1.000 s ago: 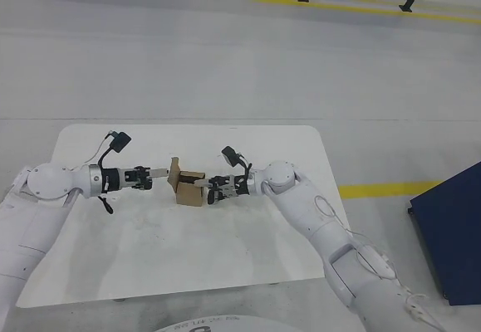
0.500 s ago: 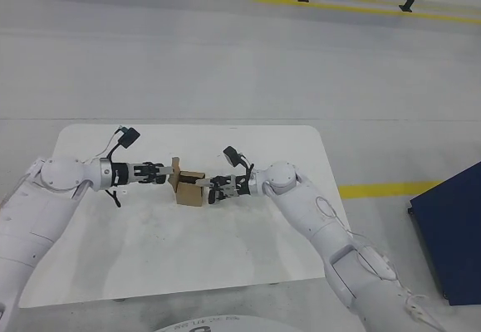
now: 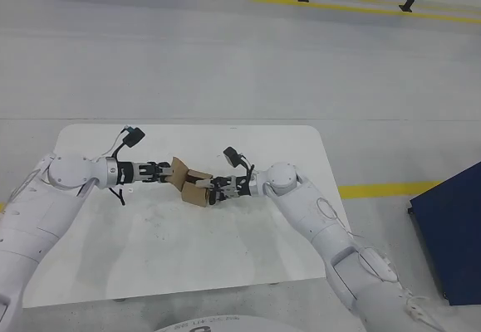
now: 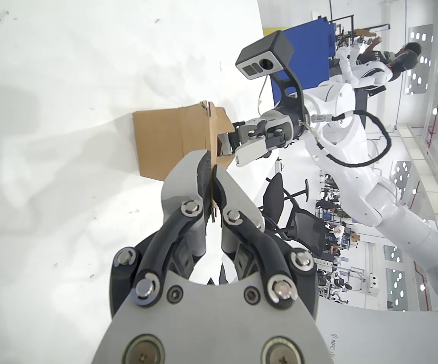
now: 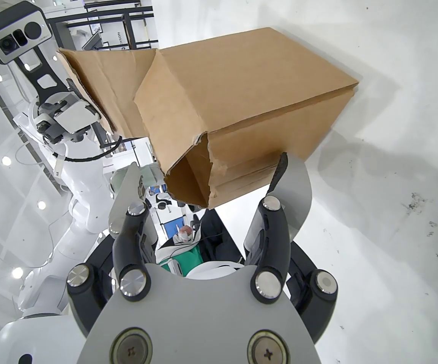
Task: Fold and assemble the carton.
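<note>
Between the two sets of fingers, over the desk (image 3: 182, 257), sits the half-formed carton (image 3: 192, 184). The left fingers (image 4: 188, 179) are clenched on a flap and the right fingers (image 5: 291, 179) are spread at its open end. Flap-folding seems underway; next, swing that flap closed.

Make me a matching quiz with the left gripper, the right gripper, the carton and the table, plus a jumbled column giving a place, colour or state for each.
Column one:
1. left gripper
2. right gripper
3. carton
4. table

Column two:
A. white
B. brown, between the two arms
C. shut on a thin cardboard edge
D. at the torn open end

Pairs: 1-C, 2-D, 3-B, 4-A.
</note>
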You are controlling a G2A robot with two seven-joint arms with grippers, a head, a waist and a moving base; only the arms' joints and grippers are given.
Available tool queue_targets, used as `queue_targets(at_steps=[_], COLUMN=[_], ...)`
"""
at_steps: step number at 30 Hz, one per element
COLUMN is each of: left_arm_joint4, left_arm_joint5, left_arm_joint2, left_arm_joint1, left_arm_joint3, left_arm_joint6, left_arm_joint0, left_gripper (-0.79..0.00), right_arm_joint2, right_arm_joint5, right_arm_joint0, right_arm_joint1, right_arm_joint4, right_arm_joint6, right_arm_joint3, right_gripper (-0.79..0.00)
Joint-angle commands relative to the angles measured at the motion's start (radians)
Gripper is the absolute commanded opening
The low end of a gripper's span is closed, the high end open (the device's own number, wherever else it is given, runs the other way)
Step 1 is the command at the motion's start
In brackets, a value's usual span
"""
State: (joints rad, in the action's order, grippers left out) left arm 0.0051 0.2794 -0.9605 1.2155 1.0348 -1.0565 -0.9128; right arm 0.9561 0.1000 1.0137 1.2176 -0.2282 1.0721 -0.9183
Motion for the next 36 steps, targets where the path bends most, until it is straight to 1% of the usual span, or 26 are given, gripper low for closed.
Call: queue_targets(at_steps=[1,3,4,5,6,7,11,15,18,21,25,29,30,32,36], left_arm_joint4=[0.004,0.005,0.005,0.004,0.001,-0.001,-0.033,-0.093,-0.135,-0.124,-0.096,-0.048,-0.037,-0.018,0.015], left_arm_joint5=[-0.003,-0.006,-0.009,-0.012,-0.016,-0.02,-0.01,0.008,0.02,-0.012,-0.043,-0.081,-0.092,-0.109,-0.137], left_arm_joint2=[-0.001,-0.003,-0.004,-0.005,-0.005,-0.006,-0.018,-0.051,-0.081,-0.087,-0.044,0.019,0.035,0.067,0.121], left_arm_joint1=[-0.002,-0.004,-0.005,-0.006,-0.007,-0.008,-0.012,-0.02,-0.026,-0.03,-0.019,0.001,0.007,0.02,0.043], left_arm_joint3=[0.01,0.023,0.03,0.037,0.043,0.05,0.067,0.042,0.01,-0.032,-0.08,-0.126,-0.134,-0.142,-0.149], left_arm_joint6=[-0.001,-0.001,-0.001,-0.002,-0.006,-0.007,-0.026,-0.05,-0.055,-0.039,-0.023,0.012,0.021,0.031,0.052], left_arm_joint0=[-0.004,-0.01,-0.013,-0.017,-0.021,-0.024,-0.038,-0.043,-0.046,-0.042,-0.04,-0.013,-0.006,0.012,0.044], left_gripper=[-0.785,-0.785,-0.785,-0.785,-0.477,0.0,0.0,0.0,0.0,0.0,0.0,0.0,-0.012,0.0,0.0], right_arm_joint2=[-0.001,-0.001,-0.001,-0.001,-0.002,-0.001,0.001,0.008,0.016,0.023,0.028,0.032,0.033,0.034,0.035], right_arm_joint5=[-0.002,-0.001,-0.001,0.0,0.001,0.001,0.008,0.023,0.037,0.047,0.048,0.05,0.051,0.053,0.058], right_arm_joint0=[-0.001,0.0,0.0,0.0,0.0,0.0,0.003,0.009,0.015,0.022,0.026,0.03,0.03,0.032,0.035], right_arm_joint1=[0.0,0.0,0.0,0.0,0.0,0.0,-0.001,-0.004,-0.007,-0.01,-0.013,-0.015,-0.015,-0.016,-0.016], right_arm_joint4=[0.001,0.0,0.0,0.001,0.001,0.001,-0.002,-0.005,-0.009,-0.013,-0.015,-0.017,-0.018,-0.02,-0.024], right_arm_joint6=[-0.001,0.0,-0.003,-0.003,-0.002,-0.002,-0.002,0.0,0.005,0.008,0.008,0.01,0.011,0.012,0.014], right_arm_joint3=[-0.001,-0.002,-0.002,-0.003,-0.003,-0.003,-0.005,-0.008,-0.012,-0.017,-0.022,-0.026,-0.027,-0.029,-0.031], right_gripper=[-0.188,-0.182,-0.166,-0.172,-0.166,-0.166,-0.163,-0.16,-0.209,-0.228,-0.24,-0.243,-0.237,-0.24,-0.243])
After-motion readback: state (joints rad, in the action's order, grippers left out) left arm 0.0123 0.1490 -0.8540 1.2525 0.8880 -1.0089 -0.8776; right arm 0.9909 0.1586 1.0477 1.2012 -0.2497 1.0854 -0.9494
